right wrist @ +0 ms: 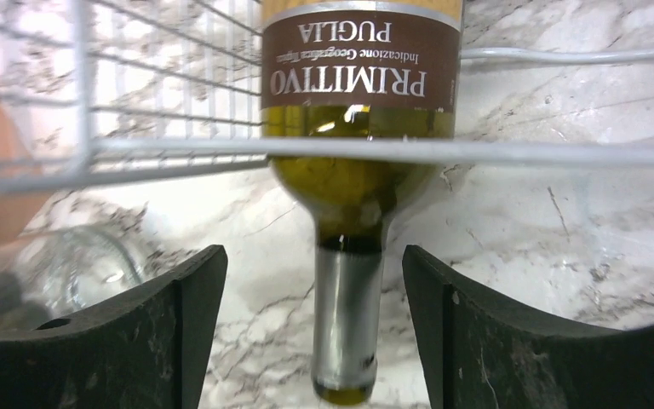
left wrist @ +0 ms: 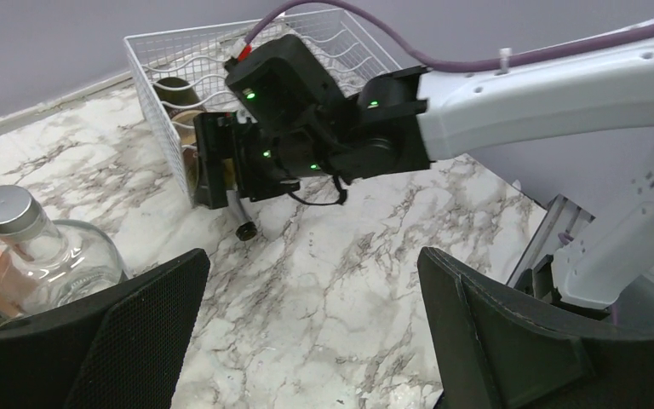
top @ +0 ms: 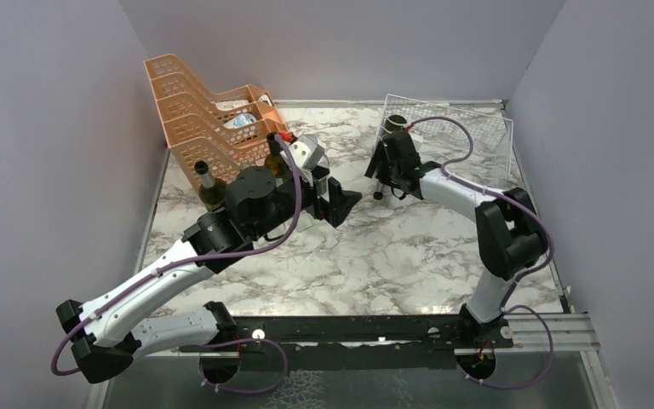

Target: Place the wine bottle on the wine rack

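Left arm (top: 162,281): it reaches from its base at the near left corner diagonally up to the middle of the table (top: 392,256). The left gripper (left wrist: 311,256) points toward the wine rack, with the jaws spread wide and nothing between them.

Right arm (top: 460,192): it rises from its base at the near right, bends at the elbow, and extends forward and left to the front left corner of the wine rack (top: 468,136). The right gripper (right wrist: 313,256) stands wide. Its fingers (right wrist: 179,332) flank the bottle neck with a gap on each side and do not touch it.

Wine bottle (right wrist: 358,85): it lies in the wine rack at the far right of the table. Its brown label is inside the wire, and its foil-capped neck projects out past the front wire, between the right gripper's fingers.

Inventory, left to right:
- One stack of orange perforated trays (top: 192,102) at the far left.
- One dark bottle (top: 211,186) upright just in front of the trays. A second bottle seems to stand behind the left arm, mostly hidden.
- One clear glass bottle (left wrist: 47,251) with a silver cap, near the left gripper.
- One wine rack holding one wine bottle.
- Two arms.
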`<state>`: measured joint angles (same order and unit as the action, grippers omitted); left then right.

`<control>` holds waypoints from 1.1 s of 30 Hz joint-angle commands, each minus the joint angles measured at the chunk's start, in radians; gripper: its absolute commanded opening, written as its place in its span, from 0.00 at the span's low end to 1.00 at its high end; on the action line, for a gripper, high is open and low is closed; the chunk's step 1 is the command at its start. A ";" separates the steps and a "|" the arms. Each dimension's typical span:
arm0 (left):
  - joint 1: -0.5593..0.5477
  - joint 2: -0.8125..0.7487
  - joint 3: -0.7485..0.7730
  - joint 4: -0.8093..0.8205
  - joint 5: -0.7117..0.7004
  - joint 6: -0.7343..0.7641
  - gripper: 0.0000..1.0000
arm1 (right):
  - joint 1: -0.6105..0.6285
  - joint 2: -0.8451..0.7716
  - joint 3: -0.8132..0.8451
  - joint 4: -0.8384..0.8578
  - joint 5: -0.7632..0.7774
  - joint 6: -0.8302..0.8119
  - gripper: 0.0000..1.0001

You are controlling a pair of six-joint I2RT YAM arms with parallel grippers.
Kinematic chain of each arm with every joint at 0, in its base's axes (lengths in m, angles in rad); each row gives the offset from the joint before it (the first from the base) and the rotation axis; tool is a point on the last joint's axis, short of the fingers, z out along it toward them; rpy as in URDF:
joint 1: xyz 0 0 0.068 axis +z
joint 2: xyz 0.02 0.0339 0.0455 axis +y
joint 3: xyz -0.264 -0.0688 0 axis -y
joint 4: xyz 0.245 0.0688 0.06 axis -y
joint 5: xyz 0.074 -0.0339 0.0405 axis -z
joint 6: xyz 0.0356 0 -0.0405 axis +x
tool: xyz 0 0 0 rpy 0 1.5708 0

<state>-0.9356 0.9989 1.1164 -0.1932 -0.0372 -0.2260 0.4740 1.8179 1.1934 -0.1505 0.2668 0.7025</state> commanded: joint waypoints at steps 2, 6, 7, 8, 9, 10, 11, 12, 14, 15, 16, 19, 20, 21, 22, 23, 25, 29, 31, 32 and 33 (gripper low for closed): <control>0.001 -0.043 0.019 -0.019 -0.086 0.027 0.99 | -0.002 -0.158 -0.077 -0.026 -0.090 -0.091 0.79; 0.000 -0.068 0.025 -0.039 -0.163 0.057 0.99 | -0.002 -0.255 -0.128 -0.051 -0.163 -0.141 0.77; -0.001 -0.074 0.030 -0.045 -0.182 0.068 0.99 | -0.002 -0.276 -0.135 -0.040 -0.205 -0.177 0.75; 0.000 -0.083 0.034 -0.049 -0.195 0.083 0.99 | -0.002 -0.295 -0.134 -0.036 -0.249 -0.209 0.74; 0.000 -0.090 0.039 -0.052 -0.201 0.099 0.99 | -0.002 -0.314 -0.128 -0.038 -0.288 -0.234 0.73; 0.000 -0.097 0.050 -0.058 -0.204 0.117 0.99 | -0.001 -0.328 -0.122 -0.037 -0.335 -0.259 0.72; 0.000 -0.101 0.061 -0.064 -0.210 0.130 0.99 | 0.000 -0.346 -0.115 -0.035 -0.380 -0.276 0.71; 0.000 -0.105 0.074 -0.070 -0.216 0.139 0.99 | 0.001 -0.363 -0.110 -0.030 -0.420 -0.288 0.70; 0.000 -0.114 0.099 -0.082 -0.220 0.162 0.99 | 0.008 -0.401 -0.110 -0.012 -0.491 -0.309 0.69; 0.000 -0.120 0.116 -0.088 -0.223 0.170 0.99 | 0.014 -0.415 -0.109 -0.004 -0.522 -0.316 0.69; -0.001 -0.126 0.126 -0.095 -0.228 0.179 0.99 | 0.025 -0.430 -0.109 0.003 -0.544 -0.325 0.68; 0.000 -0.147 0.143 -0.107 -0.262 0.190 0.99 | 0.082 -0.471 -0.103 0.020 -0.570 -0.361 0.68; 0.000 -0.156 0.145 -0.107 -0.275 0.190 0.99 | 0.107 -0.479 -0.099 0.025 -0.569 -0.377 0.68; 0.000 -0.165 0.147 -0.105 -0.285 0.191 0.99 | 0.134 -0.487 -0.087 0.025 -0.547 -0.388 0.68; 0.000 -0.170 0.149 -0.106 -0.293 0.193 0.99 | 0.159 -0.490 -0.074 0.020 -0.525 -0.396 0.69; -0.002 -0.178 0.152 -0.106 -0.298 0.196 0.99 | 0.182 -0.491 -0.060 0.015 -0.508 -0.403 0.69; 0.000 -0.189 0.156 -0.104 -0.305 0.200 0.99 | 0.218 -0.485 -0.034 0.011 -0.485 -0.405 0.69; 0.000 -0.207 0.161 -0.099 -0.309 0.208 0.99 | 0.291 -0.462 0.009 0.024 -0.430 -0.420 0.70; 0.000 -0.215 0.163 -0.097 -0.314 0.212 0.99 | 0.324 -0.440 0.034 0.022 -0.398 -0.433 0.70; 0.000 -0.219 0.162 -0.096 -0.317 0.215 0.99 | 0.338 -0.429 0.048 0.019 -0.381 -0.439 0.70; 0.000 -0.223 0.163 -0.095 -0.321 0.215 0.99 | 0.353 -0.417 0.061 0.017 -0.363 -0.446 0.70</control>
<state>-0.9356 0.7967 1.2503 -0.2863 -0.3202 -0.0345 0.7822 1.3594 1.1927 -0.1532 -0.1841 0.3023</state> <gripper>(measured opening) 0.989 0.697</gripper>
